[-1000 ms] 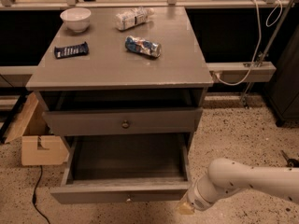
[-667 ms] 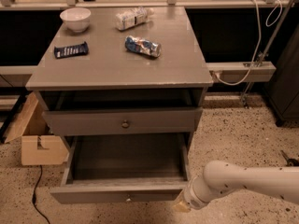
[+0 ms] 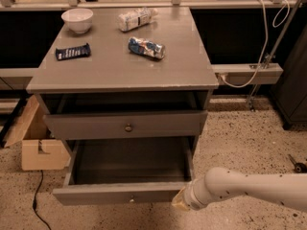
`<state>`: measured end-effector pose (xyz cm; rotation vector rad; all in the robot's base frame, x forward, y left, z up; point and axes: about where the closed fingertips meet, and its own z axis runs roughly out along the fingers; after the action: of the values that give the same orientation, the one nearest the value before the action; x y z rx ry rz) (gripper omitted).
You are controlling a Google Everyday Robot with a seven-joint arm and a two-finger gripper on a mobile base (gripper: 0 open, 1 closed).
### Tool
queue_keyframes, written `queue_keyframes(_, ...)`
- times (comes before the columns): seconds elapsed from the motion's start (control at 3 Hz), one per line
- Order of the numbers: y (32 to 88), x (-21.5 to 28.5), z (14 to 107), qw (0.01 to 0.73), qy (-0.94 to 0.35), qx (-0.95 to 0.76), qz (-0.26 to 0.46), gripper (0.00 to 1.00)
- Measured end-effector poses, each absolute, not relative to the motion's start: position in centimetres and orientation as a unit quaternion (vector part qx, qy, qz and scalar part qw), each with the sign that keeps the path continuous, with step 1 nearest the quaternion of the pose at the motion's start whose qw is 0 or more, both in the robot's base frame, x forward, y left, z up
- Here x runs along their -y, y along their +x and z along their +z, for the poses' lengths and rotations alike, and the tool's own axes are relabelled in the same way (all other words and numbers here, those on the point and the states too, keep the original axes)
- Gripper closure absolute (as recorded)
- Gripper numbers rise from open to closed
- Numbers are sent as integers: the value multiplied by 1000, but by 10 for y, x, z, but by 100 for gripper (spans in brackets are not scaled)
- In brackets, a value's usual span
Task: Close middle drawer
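The middle drawer point(image 3: 120, 194) is grey, pulled far out of the cabinet, and its deep tray point(image 3: 129, 159) looks empty. A small pale knob point(image 3: 132, 199) sits on its low front. My gripper point(image 3: 179, 204), at the end of the white arm point(image 3: 249, 190), is at the right end of the drawer front, touching or nearly touching it. Above it, the top drawer point(image 3: 124, 124) with a darker knob point(image 3: 128, 127) stands slightly out. The lowest drawer is out of view.
On the cabinet top point(image 3: 110, 71) are a white bowl point(image 3: 77, 19), a dark snack bar point(image 3: 72, 51), a blue and silver can and a pale bottle point(image 3: 136, 18). A cardboard box point(image 3: 38, 145) and a cable point(image 3: 37, 200) lie on the floor at left. A rail point(image 3: 249, 73) runs at right.
My gripper and arm have moved left and slightly down, from right of the drawer front to its right end. The drawer itself has moved slightly inward.
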<state>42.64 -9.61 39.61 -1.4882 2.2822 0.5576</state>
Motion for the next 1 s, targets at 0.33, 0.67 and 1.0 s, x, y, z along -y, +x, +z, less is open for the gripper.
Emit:
queue_keyframes(0.33,445,87,391,227,-540,-787,195,100)
queue_keyframes(0.67,452,85,390,247,-544,-778,193,100)
queue_keyframes(1.0,472,78,393,297,-556,-754,186,100)
